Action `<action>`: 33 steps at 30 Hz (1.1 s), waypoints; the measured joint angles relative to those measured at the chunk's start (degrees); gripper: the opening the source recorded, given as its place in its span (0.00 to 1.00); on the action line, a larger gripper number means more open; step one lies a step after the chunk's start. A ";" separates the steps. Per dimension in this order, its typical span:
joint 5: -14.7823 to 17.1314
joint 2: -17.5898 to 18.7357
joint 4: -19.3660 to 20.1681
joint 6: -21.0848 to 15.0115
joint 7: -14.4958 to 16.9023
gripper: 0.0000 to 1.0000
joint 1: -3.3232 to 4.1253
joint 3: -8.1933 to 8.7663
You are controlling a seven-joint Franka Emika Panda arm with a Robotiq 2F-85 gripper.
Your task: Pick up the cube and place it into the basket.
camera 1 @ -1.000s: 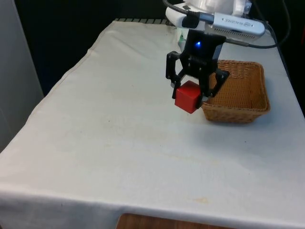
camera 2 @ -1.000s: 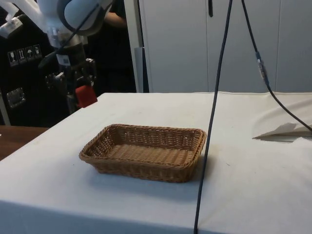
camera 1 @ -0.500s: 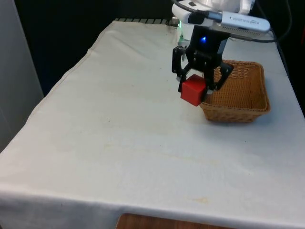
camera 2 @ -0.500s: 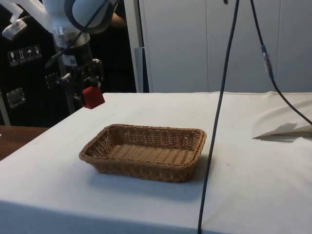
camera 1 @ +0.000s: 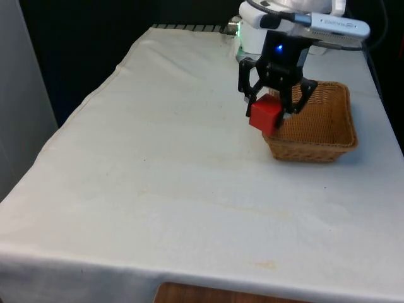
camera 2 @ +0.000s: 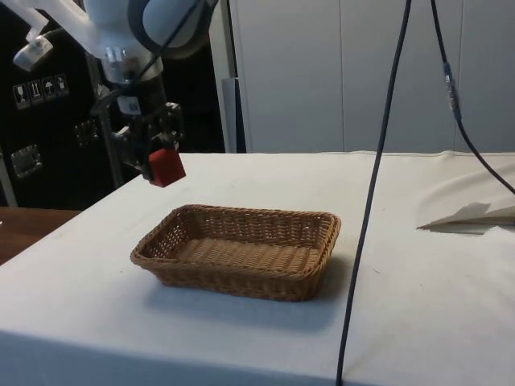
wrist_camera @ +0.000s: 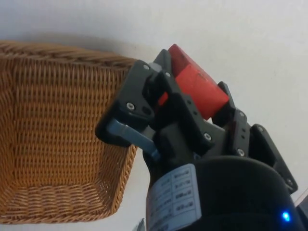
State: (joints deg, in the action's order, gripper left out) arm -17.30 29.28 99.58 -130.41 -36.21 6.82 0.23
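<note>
Gripper (camera 1: 275, 112) clenched on the red cube (camera 1: 264, 115), cube pinched between the fingers and held tilted in the air, clear of the cloth. Wicker basket (camera 2: 241, 277) sits below and just to one side of it, so the cube hangs near the basket's short rim, not yet over the inside. Height looks enough to clear the wall

A red cube (camera 1: 264, 116), a tan woven wicker basket (camera 1: 328, 136), a black gripper (camera 1: 273, 108), a plain white tablecloth (camera 1: 158, 177).
</note>
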 measured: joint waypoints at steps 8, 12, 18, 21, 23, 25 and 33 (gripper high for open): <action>-1.03 -2.81 5.44 -2.75 -2.18 0.12 0.00 -0.80; -1.49 -4.64 9.05 -4.64 -3.50 0.12 0.00 -1.38; -2.41 -6.53 12.72 -6.59 -5.16 0.12 0.00 -1.95; -2.98 -7.56 14.73 -7.68 -6.13 0.12 0.00 -2.23; -3.38 -8.19 16.04 -8.42 -6.88 0.12 0.00 -2.46; -3.55 -8.48 16.67 -8.71 -7.16 0.12 0.00 -2.58; -5.33 -10.60 21.77 -11.97 -10.43 0.12 0.00 -3.61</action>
State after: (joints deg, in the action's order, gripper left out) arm -22.63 18.68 121.35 -142.38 -46.64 6.82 -3.38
